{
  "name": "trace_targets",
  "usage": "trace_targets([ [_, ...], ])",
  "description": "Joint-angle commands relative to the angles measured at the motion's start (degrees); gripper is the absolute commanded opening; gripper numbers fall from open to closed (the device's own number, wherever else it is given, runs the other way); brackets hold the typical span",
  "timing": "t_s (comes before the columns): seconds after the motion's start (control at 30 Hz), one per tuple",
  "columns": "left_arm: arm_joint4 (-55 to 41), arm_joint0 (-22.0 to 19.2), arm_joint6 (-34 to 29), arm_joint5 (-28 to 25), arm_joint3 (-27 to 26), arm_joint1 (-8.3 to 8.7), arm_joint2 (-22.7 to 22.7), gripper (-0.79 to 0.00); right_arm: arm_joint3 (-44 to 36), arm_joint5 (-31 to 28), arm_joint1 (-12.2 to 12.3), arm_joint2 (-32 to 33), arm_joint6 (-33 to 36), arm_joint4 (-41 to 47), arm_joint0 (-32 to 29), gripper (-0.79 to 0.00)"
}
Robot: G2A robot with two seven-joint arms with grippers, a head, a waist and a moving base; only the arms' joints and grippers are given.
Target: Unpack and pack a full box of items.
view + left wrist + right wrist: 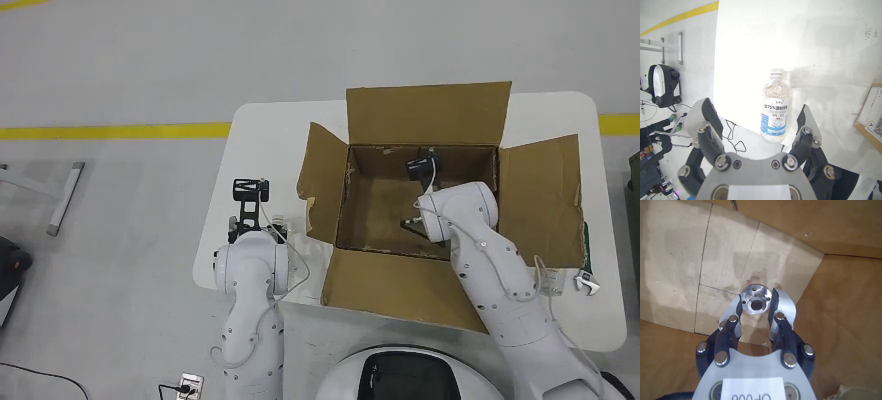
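Observation:
An open cardboard box (420, 120) stands on the white table (265, 130). My right gripper (422, 165) is down inside it, and its fingers (773, 302) are on both sides of a round metal flange (756, 301) at the box floor (677, 256). The left gripper (250, 188) hangs over the table to the left of the box. It is open (755, 106), with a clear plastic bottle (775, 106) with a white and blue label lying on the table below, between its fingers and untouched.
The box's flaps (545, 195) are spread out to all sides. Its labelled outer wall (870, 113) is close to the bottle. A small metal item (587, 283) lies at the table's right edge. The table's left edge (715, 75) runs near the bottle.

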Motion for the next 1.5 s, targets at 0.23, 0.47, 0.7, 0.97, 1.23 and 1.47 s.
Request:
trace_targets([
  [0.23,0.0,0.0,0.0,0.0,0.0,0.0,0.0,0.0,-1.41,-1.85,-0.71,2.42,0.0,-0.68,-1.41,-0.416],
  [0.47,0.0,0.0,0.0,0.0,0.0,0.0,0.0,0.0,0.84,-3.45,-1.49,3.0,0.0,-0.77,-1.11,-0.425],
  [0.7,0.0,0.0,0.0,0.0,0.0,0.0,0.0,0.0,2.39,-4.03,-2.23,3.75,0.0,-0.96,-0.6,-0.465],
  [0.97,0.0,0.0,0.0,0.0,0.0,0.0,0.0,0.0,3.13,-4.87,-2.96,4.58,0.0,-1.39,-0.47,-0.785],
  [1.23,0.0,0.0,0.0,0.0,0.0,0.0,0.0,0.0,-4.11,-5.53,-3.46,6.93,0.0,2.82,-1.35,-0.785],
  [1.47,0.0,0.0,0.0,0.0,0.0,0.0,0.0,0.0,-27.91,-7.94,-2.89,13.39,0.0,11.4,-6.61,-0.785],
])
